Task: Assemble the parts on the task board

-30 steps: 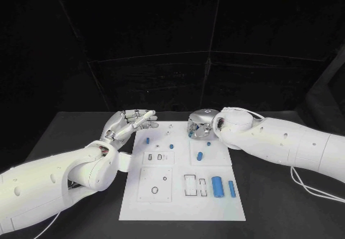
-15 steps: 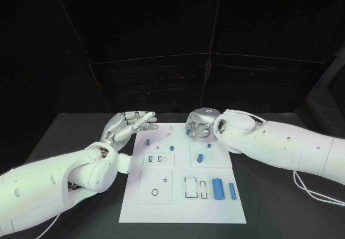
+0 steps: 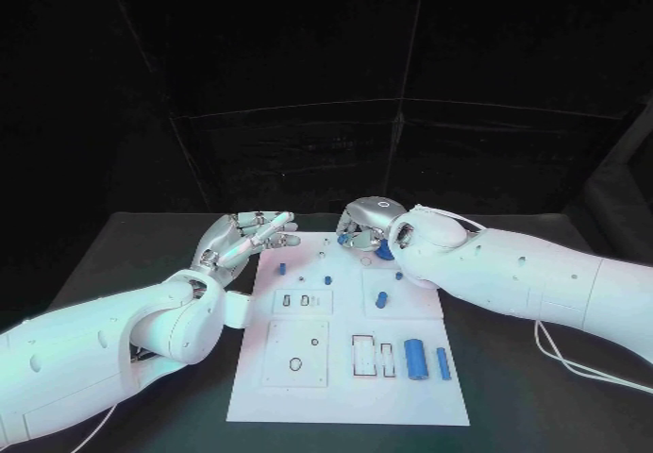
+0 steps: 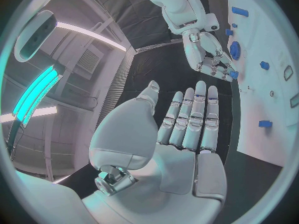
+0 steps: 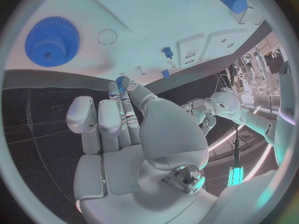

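Head view: right robot hand (image 3: pixel 365 225), pinching a small blue part (image 5: pixel 120 80), has lifted off the task board (image 3: pixel 347 401); left robot hand (image 3: pixel 242 238) idles open.

Blk table (image 3: pixel 150 255) w/ task board (image 3: pixel 347 387)

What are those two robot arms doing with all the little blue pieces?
They are putting blue parts together on the white task board. The right robot hand pinches a small blue part between its fingertips, above the far end of the board near a blue gear. The left robot hand holds nothing; it hovers with fingers apart beside the board's far left corner. Two blue cylinders lie near the board's right edge.
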